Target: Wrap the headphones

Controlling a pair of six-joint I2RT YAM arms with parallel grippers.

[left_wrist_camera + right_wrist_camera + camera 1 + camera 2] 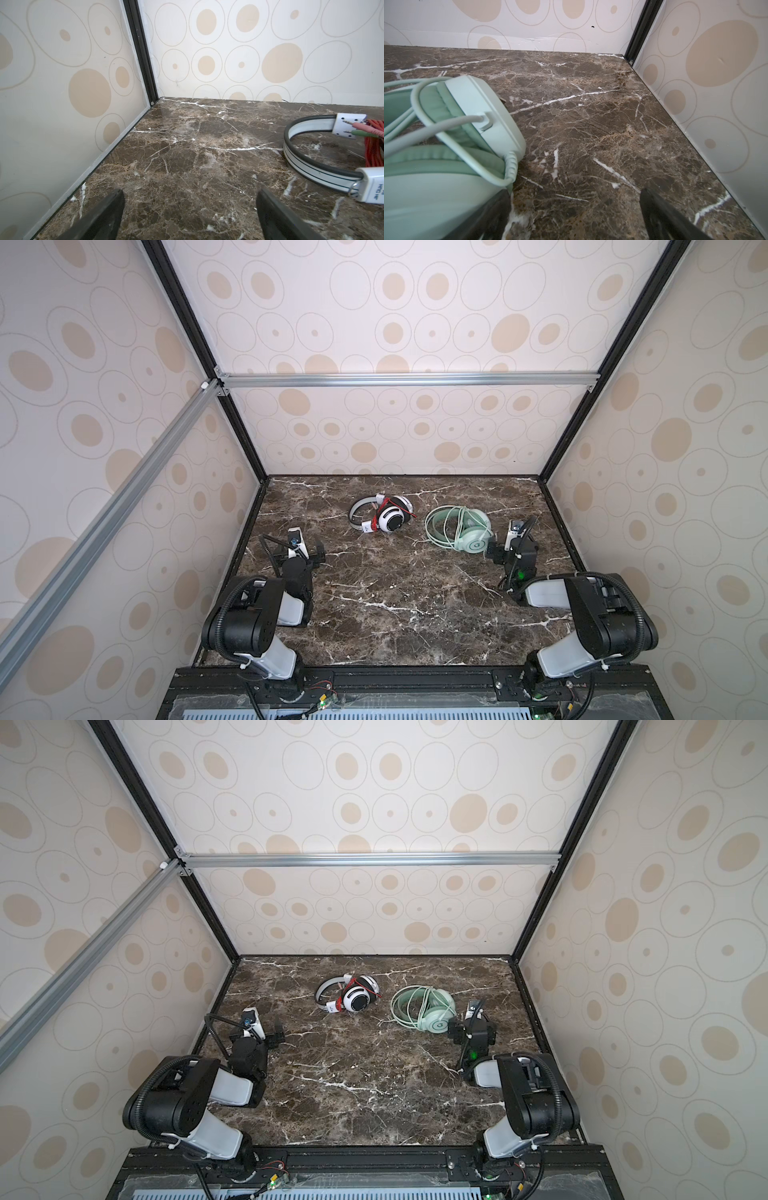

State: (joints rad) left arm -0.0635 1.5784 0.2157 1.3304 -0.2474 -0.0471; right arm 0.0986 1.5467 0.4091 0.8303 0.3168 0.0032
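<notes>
The left hand (190, 198) and right hand (575, 196) are both apart, empty. The right sits just beside the mint-green headset (461, 529); better to retreat straight, not snagging its pale cord (446, 124).

We find both top views bright and evenly lit; the light is soft, and the arms (249, 614) throw only faint shadows on the marble table (395, 605). The pale walls (415, 323) look a little washed out. In the right wrist view the green headphones (436, 197) and the fingers (662, 218) of the right gripper (574, 193), nearest the lens, are blurred. The table carries a weak sheen.
</notes>
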